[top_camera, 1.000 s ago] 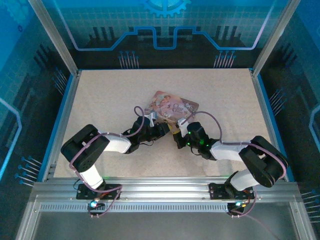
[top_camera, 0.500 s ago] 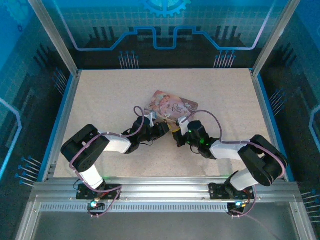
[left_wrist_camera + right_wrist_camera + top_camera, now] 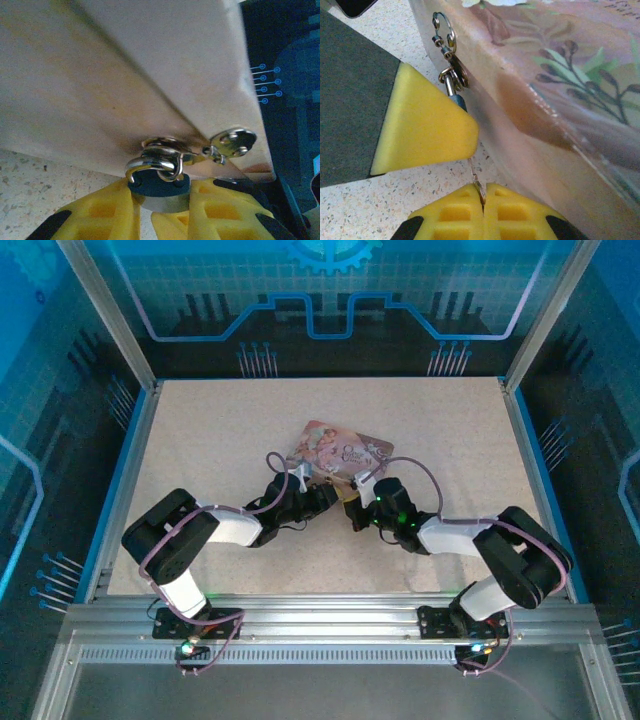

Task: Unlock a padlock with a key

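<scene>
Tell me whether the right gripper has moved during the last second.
Yes. In the top view the right gripper has shifted slightly away from the near edge of the table, towards the pink tin.

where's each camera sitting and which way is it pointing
Top external: above and behind the bases, looking down on the table; both arms show, left gripper and right gripper meeting at the tin's near edge.
Left wrist: on the left arm, low, facing the tin's side; its yellow fingers clamp the padlock.
Right wrist: on the right arm, low, facing the tin; its fingers pinch the key.
Shared: both wrist views show padlock and tin.
</scene>
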Robot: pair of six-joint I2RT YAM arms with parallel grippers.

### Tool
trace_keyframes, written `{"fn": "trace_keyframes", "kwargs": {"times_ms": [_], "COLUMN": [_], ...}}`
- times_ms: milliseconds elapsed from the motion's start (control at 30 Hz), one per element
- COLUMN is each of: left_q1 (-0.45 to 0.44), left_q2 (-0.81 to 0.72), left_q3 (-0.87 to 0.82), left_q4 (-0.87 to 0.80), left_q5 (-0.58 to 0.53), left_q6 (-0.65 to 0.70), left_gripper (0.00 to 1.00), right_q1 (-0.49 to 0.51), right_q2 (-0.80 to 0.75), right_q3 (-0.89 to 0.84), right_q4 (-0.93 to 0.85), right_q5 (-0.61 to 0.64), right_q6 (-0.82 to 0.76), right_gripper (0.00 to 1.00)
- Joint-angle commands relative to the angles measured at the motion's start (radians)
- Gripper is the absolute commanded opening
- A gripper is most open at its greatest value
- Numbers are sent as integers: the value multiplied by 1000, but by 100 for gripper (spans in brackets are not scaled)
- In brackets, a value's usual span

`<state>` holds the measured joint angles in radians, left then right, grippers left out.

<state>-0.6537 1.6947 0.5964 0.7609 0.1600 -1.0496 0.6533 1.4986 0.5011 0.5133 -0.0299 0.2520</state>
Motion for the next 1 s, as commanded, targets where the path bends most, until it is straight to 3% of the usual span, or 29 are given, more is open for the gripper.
{"fn": "trace_keyframes", "kwargs": {"times_ms": [0,967], "left_q1": [-20,-40], "left_q2": [-29,-3], "left_q3": [26,37], "left_q4": [46,53], "left_q5": [40,43], "left_q6": [-4,-24], "left_gripper": [14,13], "right_q1": [-14,-91], "right_q2": [17,99], "right_q3": [39,97], "right_q4": [28,383], "right_q5": [9,-186], "right_q6": [-11,-7], "right_gripper": [0,0]}}
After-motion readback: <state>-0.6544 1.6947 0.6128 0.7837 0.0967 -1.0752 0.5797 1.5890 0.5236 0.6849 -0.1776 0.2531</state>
